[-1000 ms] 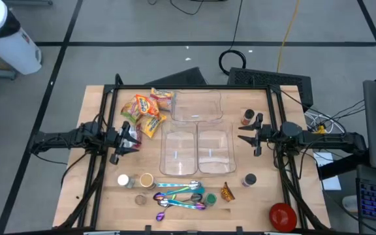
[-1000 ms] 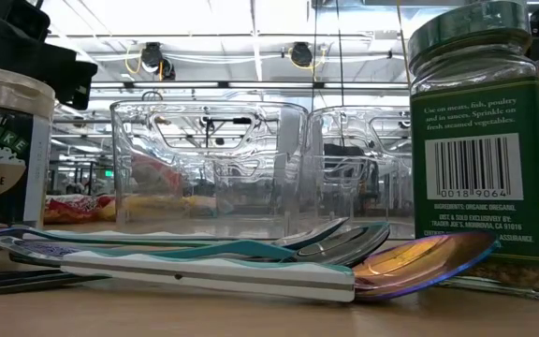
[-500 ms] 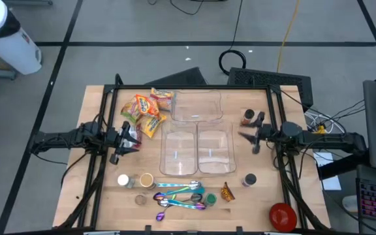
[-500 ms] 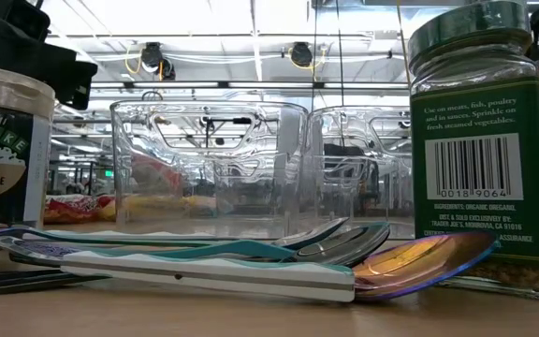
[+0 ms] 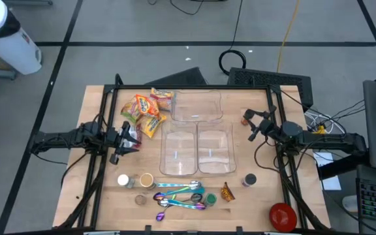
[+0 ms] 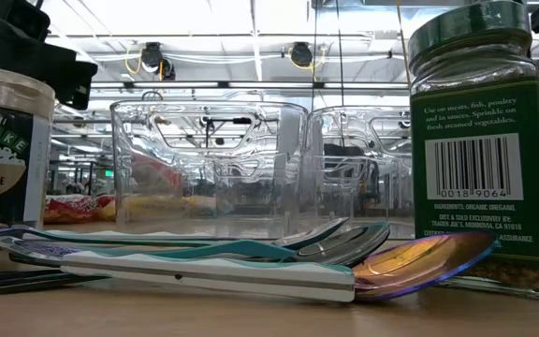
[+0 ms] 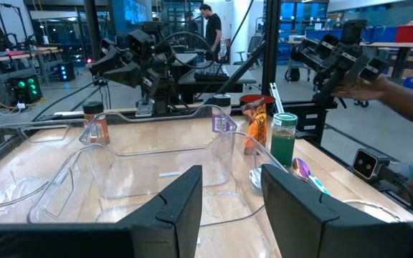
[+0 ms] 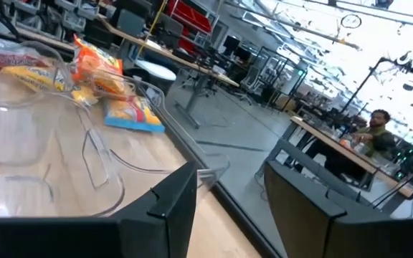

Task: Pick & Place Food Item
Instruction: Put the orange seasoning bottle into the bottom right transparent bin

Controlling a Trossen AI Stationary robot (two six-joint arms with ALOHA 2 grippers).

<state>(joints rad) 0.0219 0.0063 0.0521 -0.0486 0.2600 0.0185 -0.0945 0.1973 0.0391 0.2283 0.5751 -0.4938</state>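
High view: wooden table (image 5: 103,196) at frame centre, three clear plastic containers on it; one container (image 5: 197,105) toward the top centre, two side by side below it, the left one (image 5: 178,149) and the right one (image 5: 215,151), all with nothing visible inside; food packets (image 5: 145,111), orange and yellow, lie in a loose cluster at the upper left of the table, just left of the top container, none inside a container; left gripper (image 5: 124,138) sits at the left-middle of the table, just below the packets, pointing toward the containers; in the left wrist view its two dark fingers (image 7: 180,208) stand apart with a clear gap, nothing between them; right gripper (image 5: 253,126) at the right-middle of the table, angled toward the upper left of the frame, near a small brown-topped jar (image 5: 247,117); right wrist view shows its fingers (image 8: 172,200) apart too, empty, with the packets (image 8: 113,89) beyond across the clear containers; bottom of the table holds a row of small items: two small jars at lower left (image 5: 123,180), a bundle of coloured spoons (image 5: 178,195) at bottom centre, a dark-lidded jar (image 5: 250,179) at lower right, a red round object (image 5: 282,215) at the bottom right corner; low view: spoons (image 6: 251,262) in the foreground, green-lidded spice jar (image 6: 480,140) at the right edge, containers behind.
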